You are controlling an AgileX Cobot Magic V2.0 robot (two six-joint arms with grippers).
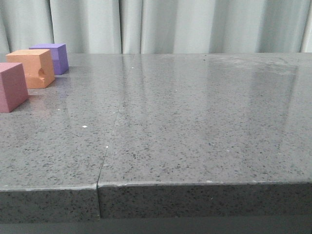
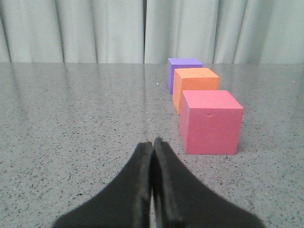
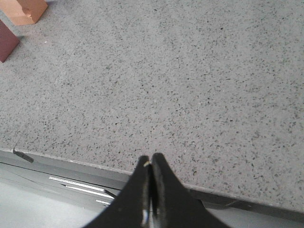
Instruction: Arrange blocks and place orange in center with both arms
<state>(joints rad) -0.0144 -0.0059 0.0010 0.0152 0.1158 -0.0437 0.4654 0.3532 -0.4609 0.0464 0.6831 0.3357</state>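
Note:
Three foam cubes stand in a line at the far left of the grey table. The purple cube (image 1: 52, 57) is farthest back, the orange cube (image 1: 32, 68) with a round notch on its side is in the middle, and the pink cube (image 1: 11, 86) is nearest. In the left wrist view they show as pink (image 2: 211, 121), orange (image 2: 194, 84) and purple (image 2: 183, 70). My left gripper (image 2: 153, 142) is shut and empty, low over the table, short of the pink cube and beside it. My right gripper (image 3: 151, 157) is shut and empty over the table's front edge. Neither gripper shows in the front view.
The grey speckled table (image 1: 195, 122) has a seam (image 1: 109, 141) running from back to front left of centre. Pale curtains (image 1: 170, 24) hang behind it. In the right wrist view the table's front edge (image 3: 71, 161) lies under the gripper, with corners of the orange cube (image 3: 26, 10) and pink cube (image 3: 7, 40).

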